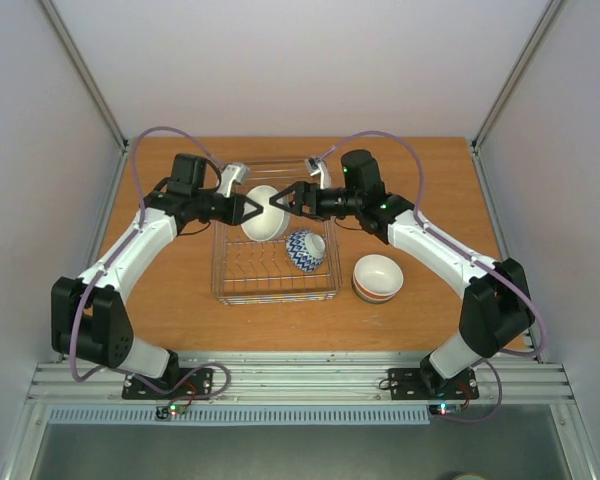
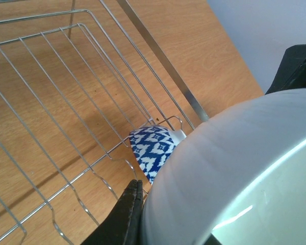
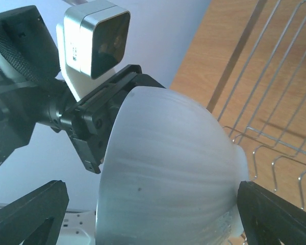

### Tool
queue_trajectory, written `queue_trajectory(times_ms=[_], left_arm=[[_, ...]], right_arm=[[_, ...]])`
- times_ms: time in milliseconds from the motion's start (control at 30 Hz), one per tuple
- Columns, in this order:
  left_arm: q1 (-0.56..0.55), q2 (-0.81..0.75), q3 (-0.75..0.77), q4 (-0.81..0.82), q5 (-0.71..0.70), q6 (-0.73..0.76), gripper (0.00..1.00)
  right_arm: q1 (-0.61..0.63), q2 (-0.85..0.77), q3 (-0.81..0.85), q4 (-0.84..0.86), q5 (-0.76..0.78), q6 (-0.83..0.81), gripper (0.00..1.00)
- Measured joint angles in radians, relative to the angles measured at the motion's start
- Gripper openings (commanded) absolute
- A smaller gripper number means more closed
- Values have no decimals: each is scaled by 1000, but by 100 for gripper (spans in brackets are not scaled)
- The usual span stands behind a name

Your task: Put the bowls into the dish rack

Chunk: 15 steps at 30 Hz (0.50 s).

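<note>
A pale grey-green bowl hangs tilted on its side above the far left part of the silver wire dish rack. My left gripper is shut on its rim; one black finger lies against the outer wall of the bowl. My right gripper is open, its two fingers spread either side of the bowl, the right fingertip close to the bowl's foot. A blue-white zigzag bowl lies in the rack, and also shows in the left wrist view.
A white bowl with an orange-red outside stands on the wooden table to the right of the rack. The rack's upright tines and rim bar are below and beside the held bowl. White walls enclose the table.
</note>
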Motion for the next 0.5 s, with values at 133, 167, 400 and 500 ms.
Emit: queue_trajectory(times_ms=[133, 167, 400, 500], left_arm=[[8, -6, 0, -14, -13, 11, 0], [8, -6, 0, -18, -17, 13, 0], [9, -21, -2, -34, -38, 26, 0], [9, -21, -3, -35, -45, 26, 1]], right_arm=[[-11, 21, -23, 81, -56, 50, 92], [-13, 25, -30, 98, -65, 61, 92], [-12, 26, -46, 120, -83, 76, 93], [-11, 26, -50, 112, -87, 68, 98]])
